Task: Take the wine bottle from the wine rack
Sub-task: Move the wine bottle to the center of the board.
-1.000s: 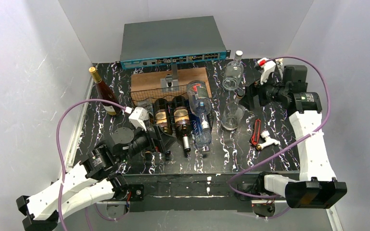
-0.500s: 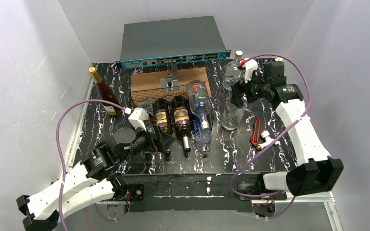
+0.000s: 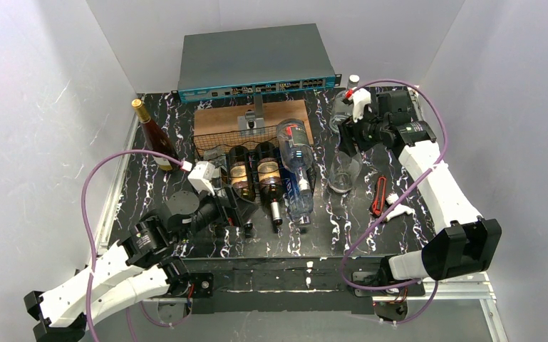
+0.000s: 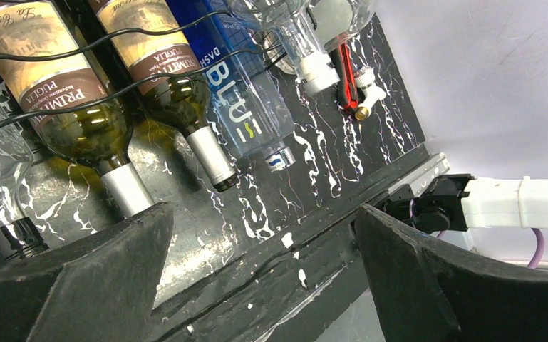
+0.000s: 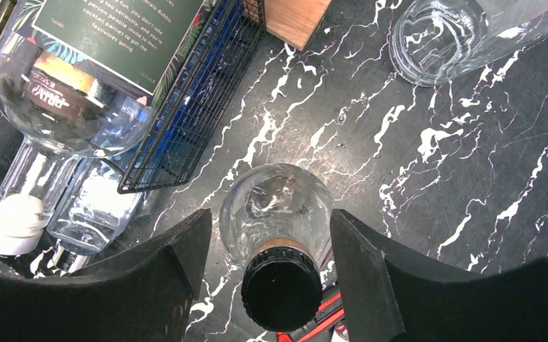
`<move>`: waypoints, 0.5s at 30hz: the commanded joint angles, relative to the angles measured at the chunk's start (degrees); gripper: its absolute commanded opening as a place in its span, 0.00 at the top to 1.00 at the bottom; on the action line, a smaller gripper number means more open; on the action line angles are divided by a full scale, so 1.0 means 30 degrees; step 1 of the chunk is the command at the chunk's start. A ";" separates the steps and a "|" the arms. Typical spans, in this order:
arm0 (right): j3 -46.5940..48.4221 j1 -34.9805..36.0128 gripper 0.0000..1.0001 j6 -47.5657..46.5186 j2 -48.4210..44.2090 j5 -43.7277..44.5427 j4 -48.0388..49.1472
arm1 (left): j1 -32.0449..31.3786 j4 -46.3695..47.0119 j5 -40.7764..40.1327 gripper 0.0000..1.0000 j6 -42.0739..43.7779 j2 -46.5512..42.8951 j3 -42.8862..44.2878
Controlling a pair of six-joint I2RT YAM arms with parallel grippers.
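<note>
Glass bottle (image 5: 274,206) between right jaws, perhaps gripped; wine rack (image 5: 192,114) alongside

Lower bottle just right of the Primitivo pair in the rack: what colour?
The bottle is blue glass with pale lettering; it shows best in the left wrist view.

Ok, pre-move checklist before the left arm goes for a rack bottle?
1. Left gripper open: ok.
2. Neck of a dark green glass wine bottle between its jaws: not ok, necks lie beyond the tips.
3. Bottles seated in the low black wire-mesh wine rack: ok.
4. Clear green-labelled glass bottle lying atop the racked ones, stable: cannot tell.
5. Right gripper straddles the upright clear black-capped bottle off the rack; grip: cannot tell.
</note>
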 commanded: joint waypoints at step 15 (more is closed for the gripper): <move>0.1188 -0.1167 0.97 -0.0215 -0.0683 -0.0179 0.0282 | 0.0025 -0.0442 -0.0637 0.02 -0.0190 -0.0378 -0.0216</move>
